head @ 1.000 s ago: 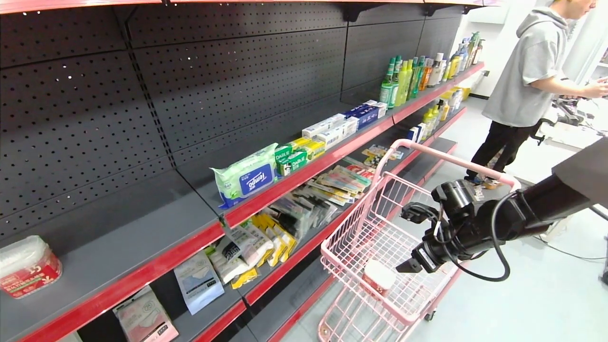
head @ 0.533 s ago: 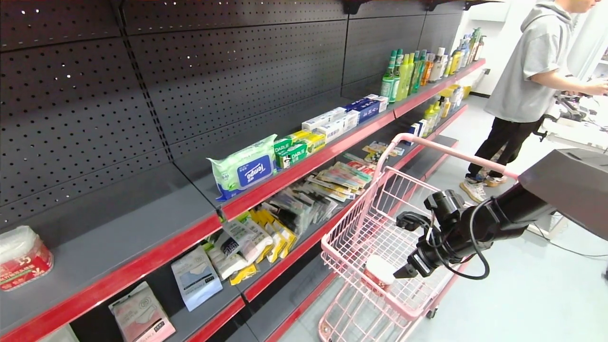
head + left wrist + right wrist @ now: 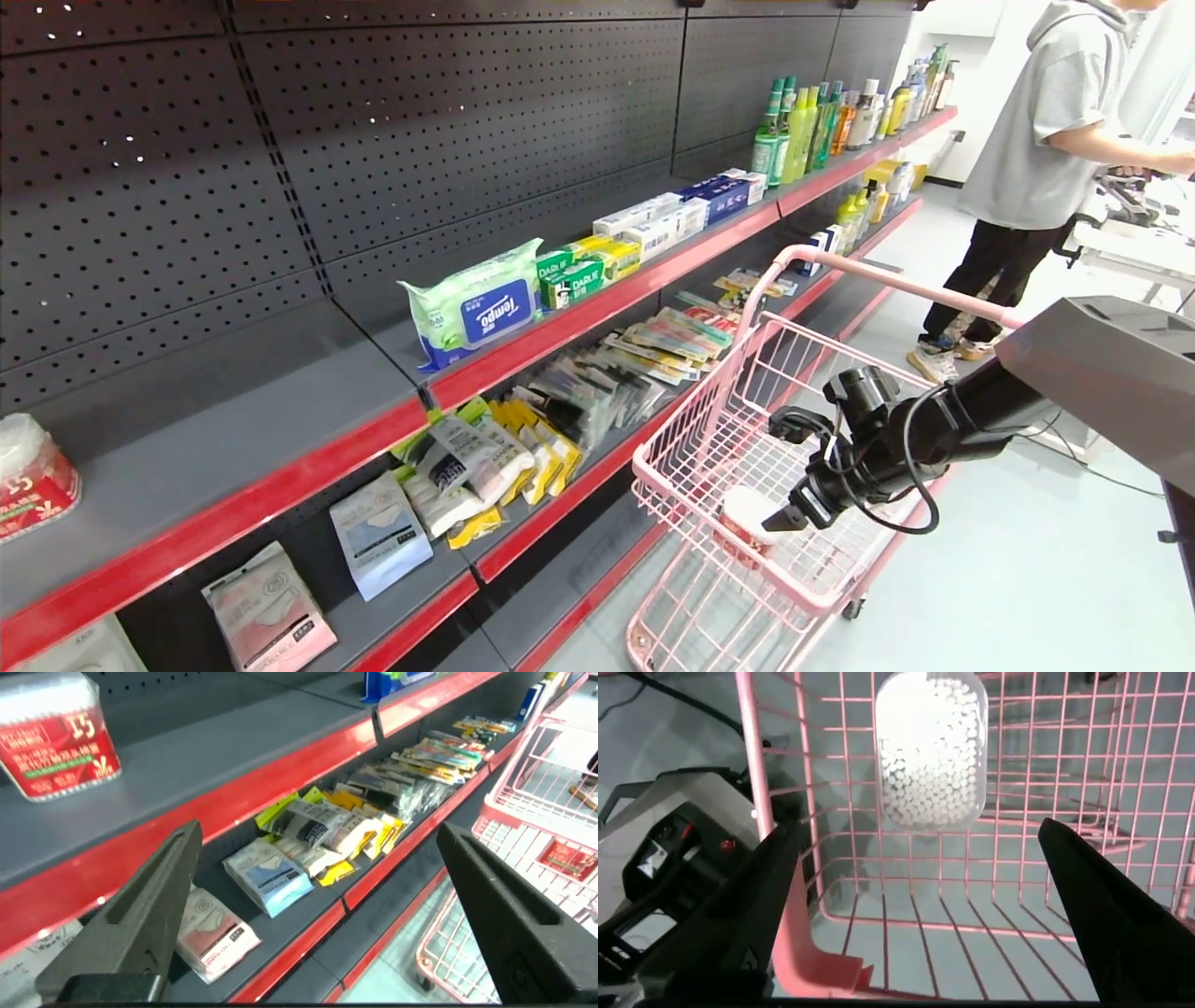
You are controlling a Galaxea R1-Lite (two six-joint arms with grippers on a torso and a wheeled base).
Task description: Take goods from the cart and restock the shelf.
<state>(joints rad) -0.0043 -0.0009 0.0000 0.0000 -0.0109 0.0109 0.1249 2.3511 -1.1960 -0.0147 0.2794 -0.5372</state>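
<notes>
Head view: right pincer [image 3: 782,520] near tub [image 3: 743,507]

Black perforated metal pegboard back panels [image 3: 467,112], running along the aisle. Pale grey smooth glossy floor [image 3: 1027,579]. White wall [image 3: 980,93] at far end. White worktop [image 3: 1130,245], far right, partly seen.

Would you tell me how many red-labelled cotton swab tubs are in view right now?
2. One swab tub stands on the grey shelf at the far left; the other tub sits in the pink cart, just ahead of the right gripper. Others may be hidden off-frame.
</notes>
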